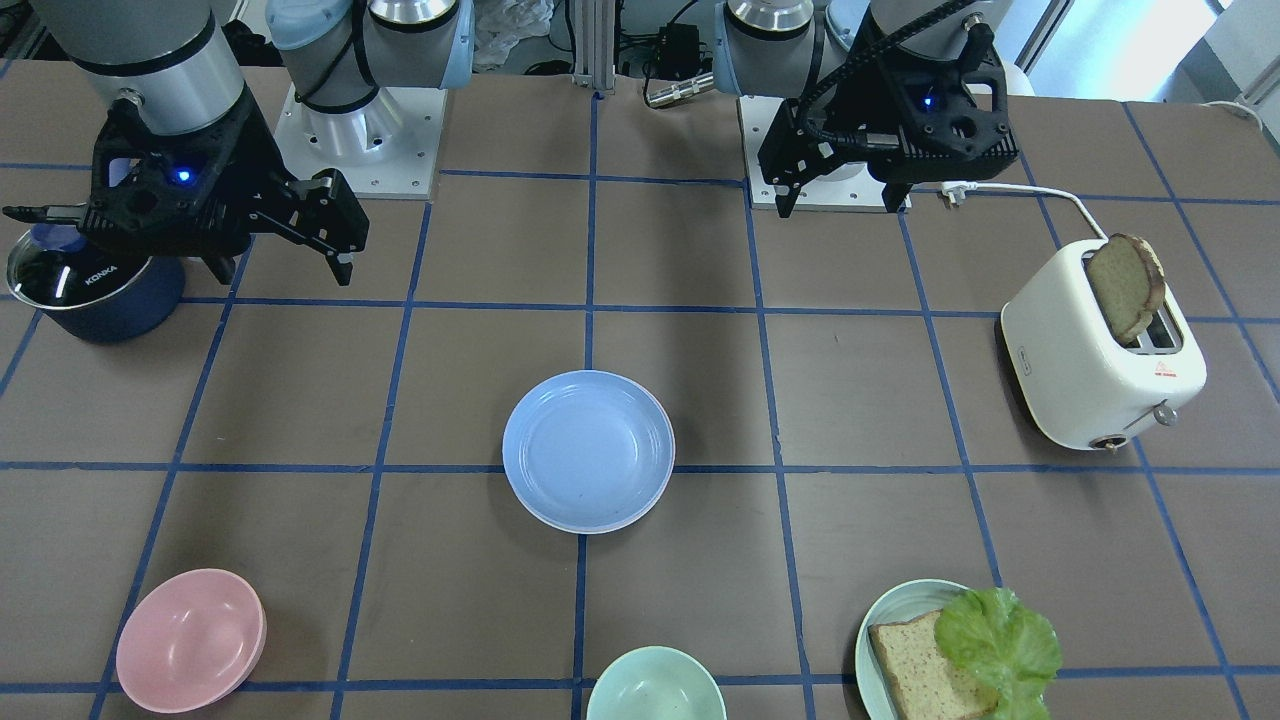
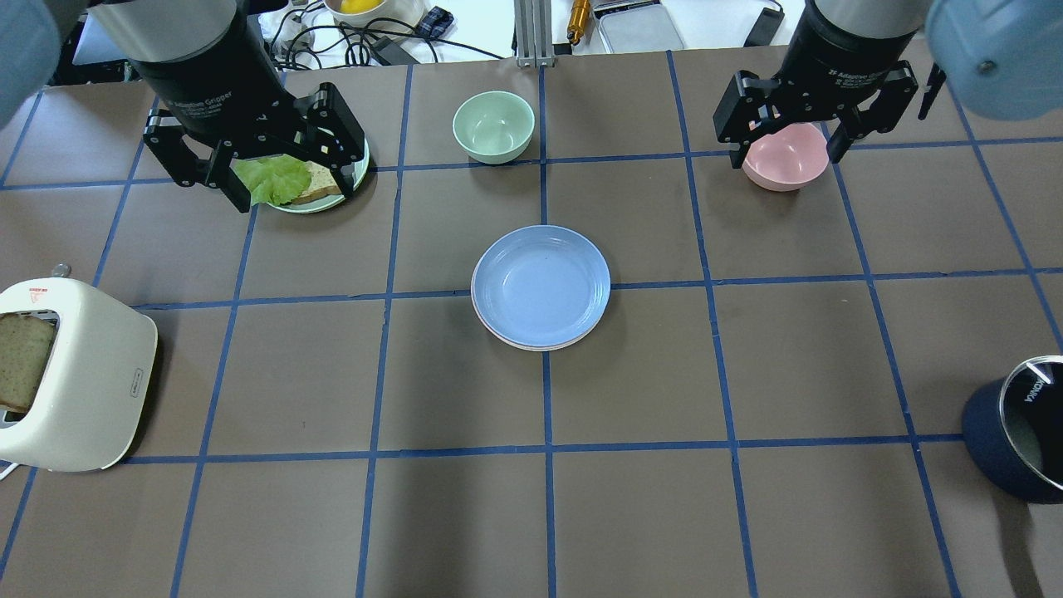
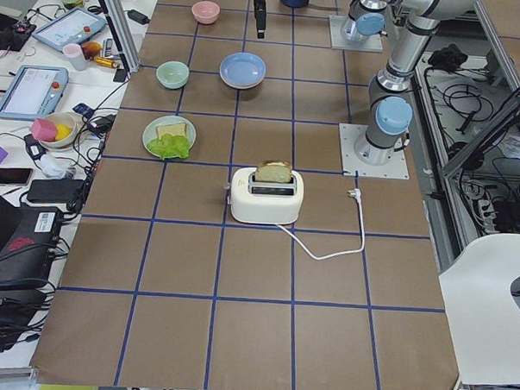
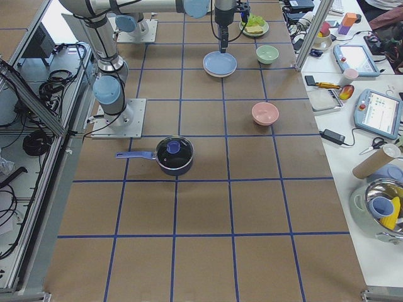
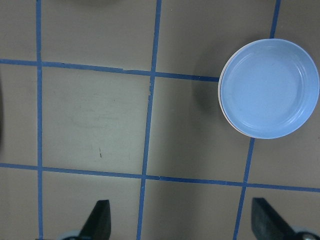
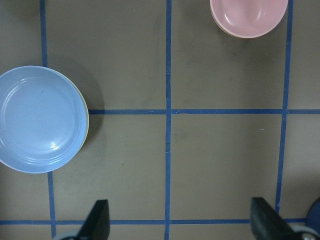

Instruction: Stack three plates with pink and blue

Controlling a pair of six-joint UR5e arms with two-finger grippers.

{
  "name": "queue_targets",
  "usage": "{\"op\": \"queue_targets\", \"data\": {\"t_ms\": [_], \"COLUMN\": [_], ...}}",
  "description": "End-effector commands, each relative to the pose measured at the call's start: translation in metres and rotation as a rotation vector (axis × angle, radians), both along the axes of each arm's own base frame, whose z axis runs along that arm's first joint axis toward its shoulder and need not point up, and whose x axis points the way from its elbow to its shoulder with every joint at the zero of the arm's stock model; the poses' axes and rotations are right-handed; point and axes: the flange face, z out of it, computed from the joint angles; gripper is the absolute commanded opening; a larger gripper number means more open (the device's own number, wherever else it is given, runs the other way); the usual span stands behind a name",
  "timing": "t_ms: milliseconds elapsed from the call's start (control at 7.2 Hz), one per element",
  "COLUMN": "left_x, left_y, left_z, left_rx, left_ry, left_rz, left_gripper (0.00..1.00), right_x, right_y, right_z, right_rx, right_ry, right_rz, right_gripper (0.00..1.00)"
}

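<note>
The blue plate (image 2: 541, 286) lies on top of a stack at the table's middle, also in the front view (image 1: 588, 450) and both wrist views (image 5: 270, 89) (image 6: 40, 119). A thin pink rim (image 2: 536, 348) shows under it. A thin pale edge shows beside it in the left wrist view; the cream-white plate is otherwise hidden. My left gripper (image 2: 295, 178) (image 1: 840, 205) (image 5: 182, 220) is open, empty and raised, apart from the stack. My right gripper (image 2: 785, 158) (image 1: 280, 272) (image 6: 182, 220) is open, empty and raised.
A white toaster (image 2: 71, 374) with bread stands on my left. A dark blue pot (image 2: 1017, 440) stands on my right. A pink bowl (image 2: 785, 170), a mint bowl (image 2: 493, 124) and a mint plate (image 1: 880, 620) with bread and lettuce stand along the far side.
</note>
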Motion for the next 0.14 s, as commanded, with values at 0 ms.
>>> {"op": "queue_targets", "data": {"t_ms": [0], "left_x": [-0.0001], "left_y": [-0.0001], "left_z": [0.0010], "left_rx": [-0.002], "left_ry": [0.000], "left_rz": [0.000], "left_gripper": [1.00], "right_x": [0.0003], "right_y": [0.0017], "right_z": [-0.0004], "right_rx": [0.001], "right_ry": [0.006], "right_rz": [0.001], "right_gripper": [1.00]}}
